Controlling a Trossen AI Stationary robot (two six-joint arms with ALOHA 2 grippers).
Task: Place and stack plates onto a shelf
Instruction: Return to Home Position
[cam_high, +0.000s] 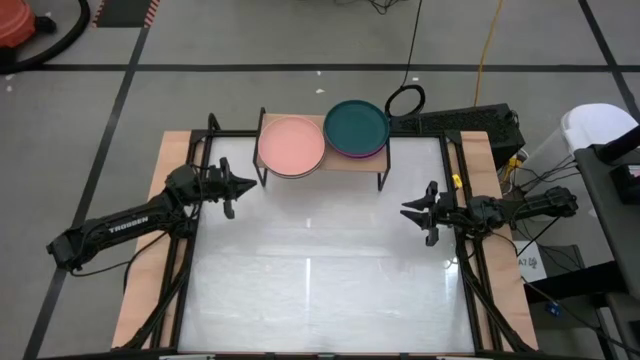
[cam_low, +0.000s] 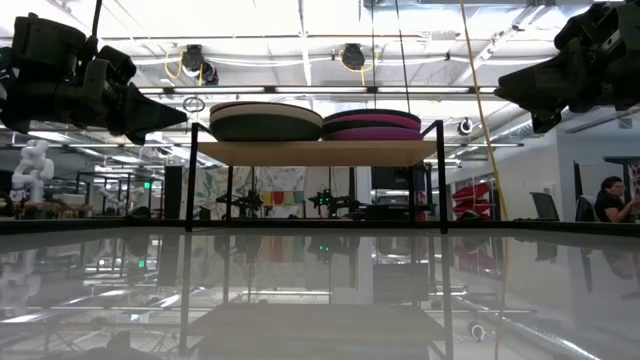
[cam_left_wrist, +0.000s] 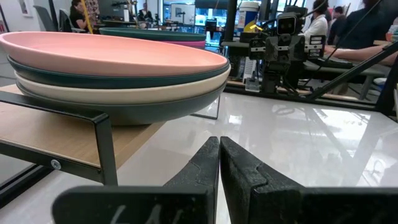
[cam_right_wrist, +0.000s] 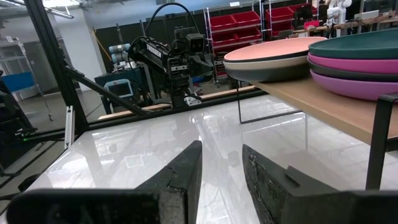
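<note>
The light-wood shelf (cam_high: 352, 163) on black legs stands at the table's far edge. Two plate stacks rest on it: the left one topped by a salmon pink plate (cam_high: 291, 144), over teal, beige and grey plates (cam_left_wrist: 118, 84); the right one topped by a dark teal plate (cam_high: 356, 124) over magenta, dark grey and purple plates (cam_right_wrist: 354, 68). My left gripper (cam_high: 245, 187) hovers shut, just left of the shelf's near left leg. My right gripper (cam_high: 408, 211) hovers slightly open near the table's right side, below the shelf's right end. Neither holds anything.
The white glossy table top (cam_high: 320, 270) lies bare in front of the shelf. A black cable loop (cam_high: 404, 100) and a black box (cam_high: 470, 120) sit behind the shelf. People sit in the room beyond (cam_low: 612, 200).
</note>
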